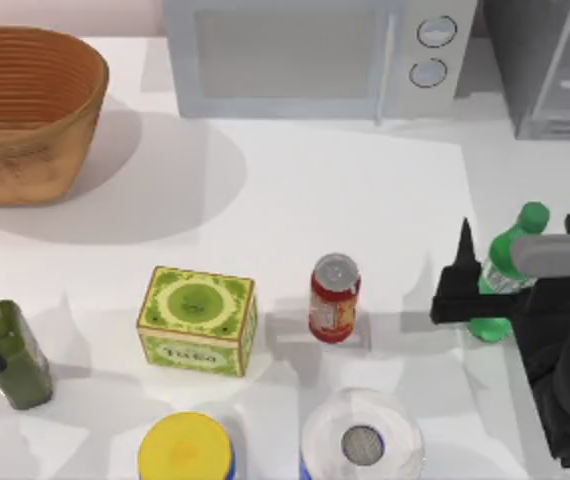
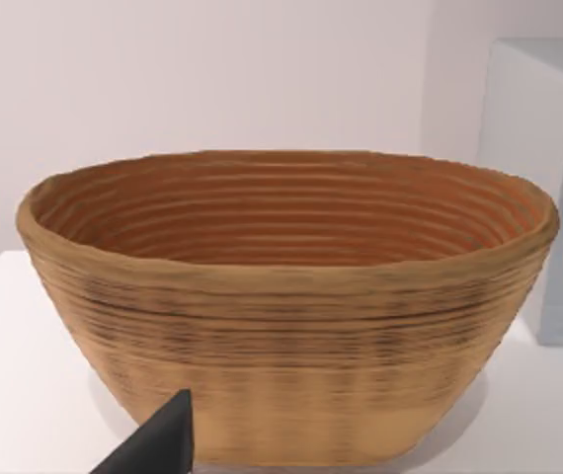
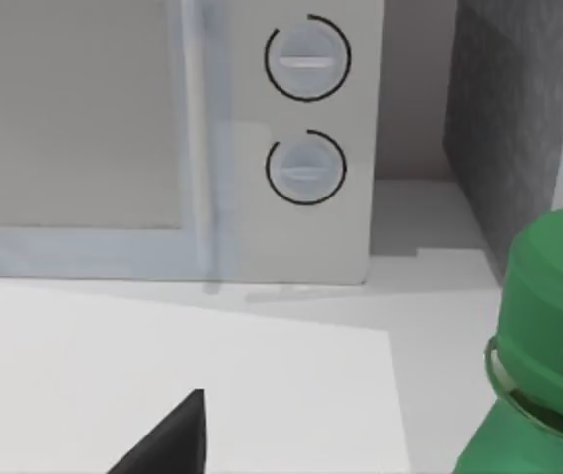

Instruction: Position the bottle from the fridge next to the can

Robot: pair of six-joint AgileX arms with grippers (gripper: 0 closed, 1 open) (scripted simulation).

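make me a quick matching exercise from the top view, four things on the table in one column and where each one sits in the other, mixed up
Things:
1. bottle
2. can
3. wicker basket
4. green tea box

Places:
A. far left corner of the table
B. at the right side, at the right gripper
C. middle of the table, right of the green tea box
D. left of the can, behind the yellow-lidded jar

Pairs: 1-B, 2-C, 3-A, 4-D

Right pincer (image 1: pixel 485 275) at bottle (image 1: pixel 505 262)
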